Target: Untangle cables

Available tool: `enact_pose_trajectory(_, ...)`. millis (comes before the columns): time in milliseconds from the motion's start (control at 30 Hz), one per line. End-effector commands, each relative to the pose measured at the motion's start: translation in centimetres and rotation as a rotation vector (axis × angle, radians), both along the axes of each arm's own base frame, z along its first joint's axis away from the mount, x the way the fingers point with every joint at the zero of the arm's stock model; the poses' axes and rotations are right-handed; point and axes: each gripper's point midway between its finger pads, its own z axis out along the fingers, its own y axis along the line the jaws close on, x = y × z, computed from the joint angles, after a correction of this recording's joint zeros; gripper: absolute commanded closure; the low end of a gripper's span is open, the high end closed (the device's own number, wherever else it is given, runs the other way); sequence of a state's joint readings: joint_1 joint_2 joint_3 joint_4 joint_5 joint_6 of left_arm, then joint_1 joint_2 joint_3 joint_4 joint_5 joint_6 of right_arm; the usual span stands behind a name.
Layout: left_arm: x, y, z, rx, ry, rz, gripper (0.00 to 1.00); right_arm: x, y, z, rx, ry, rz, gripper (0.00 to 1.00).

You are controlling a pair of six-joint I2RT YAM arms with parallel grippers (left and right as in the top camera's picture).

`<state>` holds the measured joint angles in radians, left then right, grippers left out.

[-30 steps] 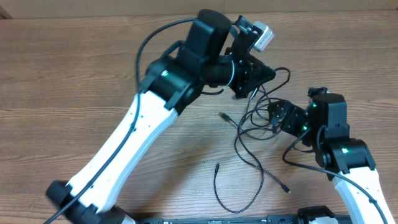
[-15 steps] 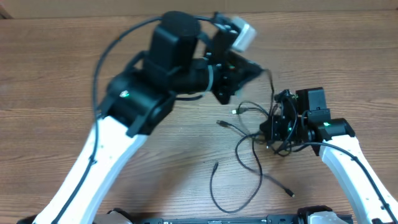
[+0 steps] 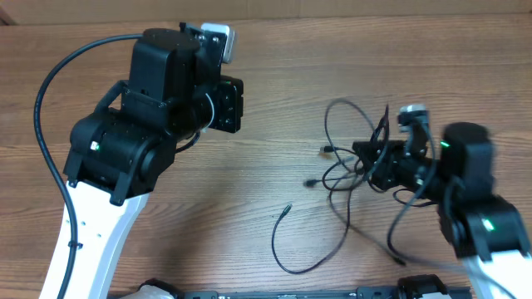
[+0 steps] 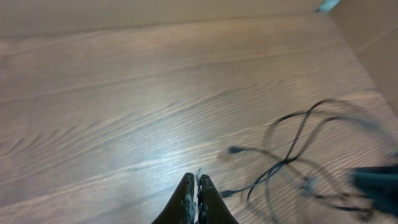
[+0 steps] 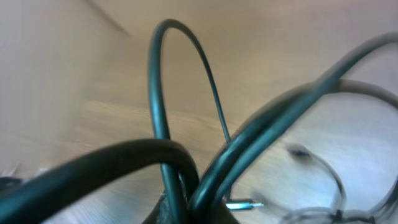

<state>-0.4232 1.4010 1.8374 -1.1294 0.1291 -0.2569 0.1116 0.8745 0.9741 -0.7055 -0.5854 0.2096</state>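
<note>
The cables (image 3: 339, 176) form a loose black tangle right of centre on the wooden table, with small plug ends on its left side. My right gripper (image 3: 366, 155) is shut on several strands at the tangle's right side. In the right wrist view those cables (image 5: 163, 112) cross right at the right gripper (image 5: 199, 210), beside a silvery plug (image 5: 239, 203). One cord (image 3: 312, 257) trails off toward the front edge. My left gripper (image 3: 236, 105) sits well to the left of the tangle. In its own view the left gripper (image 4: 197, 182) is shut on nothing, with the cables (image 4: 289, 158) off to its right.
The wooden table (image 3: 274, 58) runs across the whole overhead view. My left arm's white link and its thick black wire (image 3: 50, 91) fill the left side. My right arm (image 3: 482, 216) takes up the lower right corner.
My left arm swung left, away from the tangle. My right gripper closed on the strands and lifted them; the tangle shifted with it.
</note>
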Motion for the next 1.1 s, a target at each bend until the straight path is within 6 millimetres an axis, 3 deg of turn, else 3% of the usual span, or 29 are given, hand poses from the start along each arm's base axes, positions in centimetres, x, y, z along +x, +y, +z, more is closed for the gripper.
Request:
enact_pose_trajectory(0,0.2,0.8,-0.2,0.018,0.009,0.043,0.96,-3.5,1.7,8.8,0.097,-0.286,0.142,0.86)
enact_pose_trajectory(33,0.2,0.9,-0.2,0.018,0.01,0.045,0.96,-4.0,1.6,10.4,0.099,-0.352,0.144,0.84)
enact_pose_trajectory(67,0.3,1.0,-0.2,0.004,0.019,0.063,0.96,-4.6,1.5,12.4,0.102,-0.443,0.146,0.59)
enact_pose_trajectory(100,0.4,1.1,-0.2,0.0,0.023,0.071,0.96,-4.9,1.5,13.3,0.104,-0.489,0.148,0.53)
enact_pose_trajectory(167,0.6,1.6,-0.2,-0.016,0.031,0.1,0.96,-5.2,1.4,14.9,0.107,-0.572,0.148,0.47)
enact_pose_trajectory(233,0.7,1.9,-0.2,-0.021,0.036,0.107,0.96,-4.6,1.2,14.7,0.1,-0.559,0.124,0.45)
enact_pose_trajectory(267,0.6,2.0,-0.3,-0.022,0.04,0.109,0.96,-4.3,1.1,14.1,0.095,-0.532,0.11,0.45)
enact_pose_trajectory(400,0.3,2.2,-0.7,-0.008,0.058,0.115,0.96,-2.3,-0.3,8.2,0.031,-0.263,-0.005,0.45)
enact_pose_trajectory(500,0.0,2.7,-1.3,0.02,0.081,0.128,0.96,-1.7,-1.9,3.3,-0.047,-0.054,-0.099,0.43)
enact_pose_trajectory(567,-0.3,3.1,-1.7,0.04,0.099,0.139,0.94,-1.7,-2.3,1.3,-0.078,0.036,-0.123,0.39)
enact_pose_trajectory(600,-0.6,3.5,-2.1,0.057,0.114,0.149,0.85,-1.8,-2.3,0.1,-0.087,0.094,-0.119,0.38)
enact_pose_trajectory(633,-0.8,3.9,-2.4,0.079,0.125,0.164,0.57,-1.8,-2.3,-0.8,-0.095,0.139,-0.118,0.34)
enact_pose_trajectory(667,-1.0,4.5,-2.8,0.104,0.137,0.181,0.44,-1.8,-2.3,-1.8,-0.102,0.189,-0.113,0.24)
enact_pose_trajectory(733,-1.3,5.1,-3.2,0.127,0.156,0.195,0.34,-1.9,-2.2,-3.2,-0.11,0.257,-0.105,0.04)
enact_pose_trajectory(767,-1.3,5.3,-3.3,0.132,0.162,0.196,0.3,-1.9,-2.1,-3.8,-0.11,0.289,-0.097,0.0)
enact_pose_trajectory(900,-1.9,6.1,-4.0,0.168,0.187,0.13,0.16,-1.9,-0.3,-5.2,-0.045,0.4,-0.007,0.0)
enact_pose_trajectory(1067,-3.5,5.2,-4.2,0.118,0.215,-0.094,0.0,-1.3,1.2,-7.2,0.013,0.529,0.064,0.0)
